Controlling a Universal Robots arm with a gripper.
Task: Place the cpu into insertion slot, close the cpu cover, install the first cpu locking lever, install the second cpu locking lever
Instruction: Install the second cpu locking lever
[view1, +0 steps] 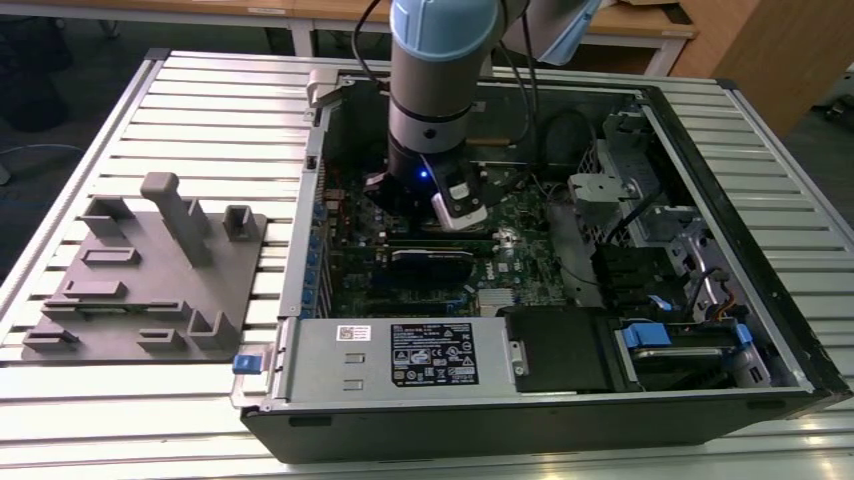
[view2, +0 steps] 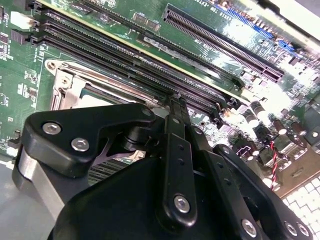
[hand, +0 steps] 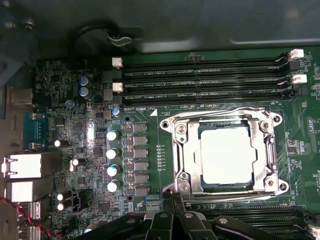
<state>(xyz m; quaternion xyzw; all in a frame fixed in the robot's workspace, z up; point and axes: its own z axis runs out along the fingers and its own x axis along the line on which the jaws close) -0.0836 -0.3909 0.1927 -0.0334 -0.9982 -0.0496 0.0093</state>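
Note:
The cpu (hand: 227, 152), a silvery square chip, lies flat in the insertion slot (hand: 196, 165) on the green motherboard (hand: 150, 130). The cpu cover (hand: 186, 150), a silver metal frame, lies down around it; its corner also shows in the second wrist view (view2: 75, 87). Thin wire levers run along two opposite sides of the cover (hand: 215, 111) (hand: 235, 196); whether they are latched I cannot tell. My gripper (hand: 172, 199) is shut, its tips together just off one corner of the cover, beside a lever's end (view2: 175, 102). Nothing shows between the fingers. The arm (view1: 434, 100) reaches down into the open computer case.
Long black memory slots (hand: 205, 80) flank the socket on two sides. A row of capacitors (hand: 113, 152) stands beside it. The case walls (view1: 747, 130), the power supply (view1: 400, 350) and drive bays (view1: 667, 340) ring the board. At the exterior view's left sits a grey fixture plate (view1: 147, 270).

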